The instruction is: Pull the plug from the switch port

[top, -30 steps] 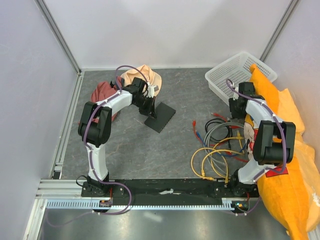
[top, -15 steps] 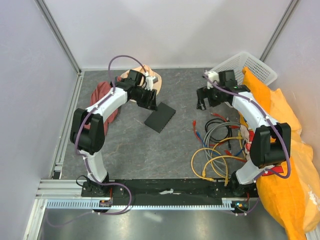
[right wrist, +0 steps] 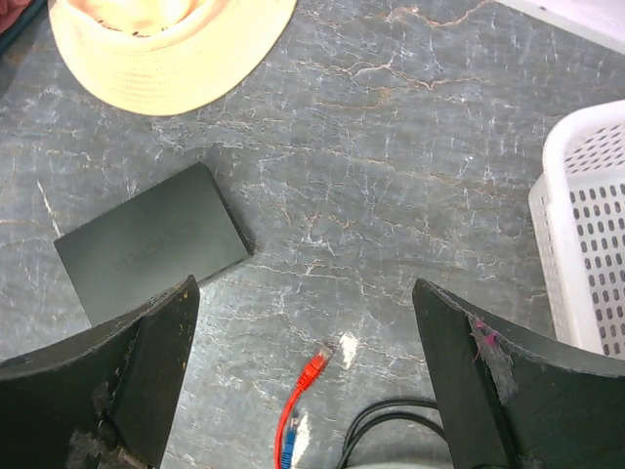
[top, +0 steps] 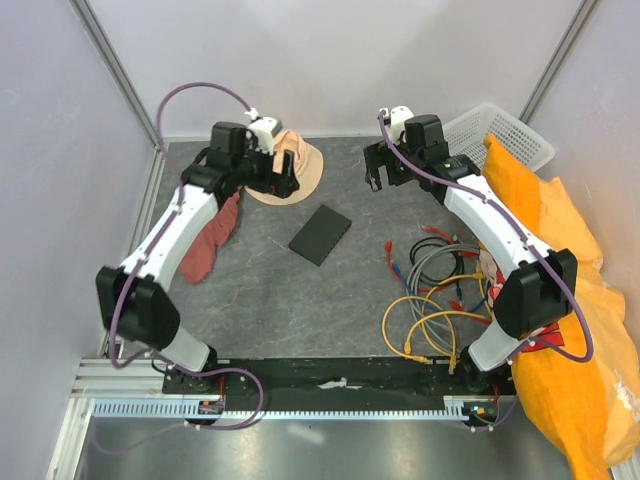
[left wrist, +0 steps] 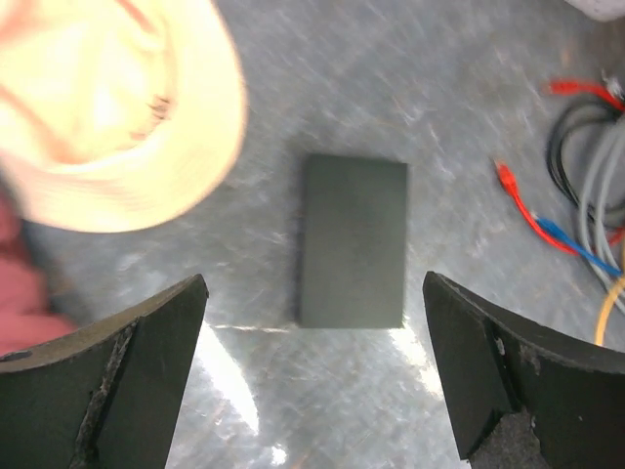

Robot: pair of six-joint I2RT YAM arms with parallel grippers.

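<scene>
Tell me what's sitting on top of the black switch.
Nothing. The switch lies flat with its top bare in all three views. What is beneath it is covered by the box itself.

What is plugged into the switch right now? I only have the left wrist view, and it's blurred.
Observer: Nothing visible. The sharper right wrist view shows the switch with no cable on the two edges facing it.
Operator: Where do the cables at my right edge lead?
Observer: In the top view they join a loose heap of grey and yellow cables, lying well apart from the switch.
Operator: And the right gripper?
Observer: The right gripper is open and empty, touching nothing.
</scene>
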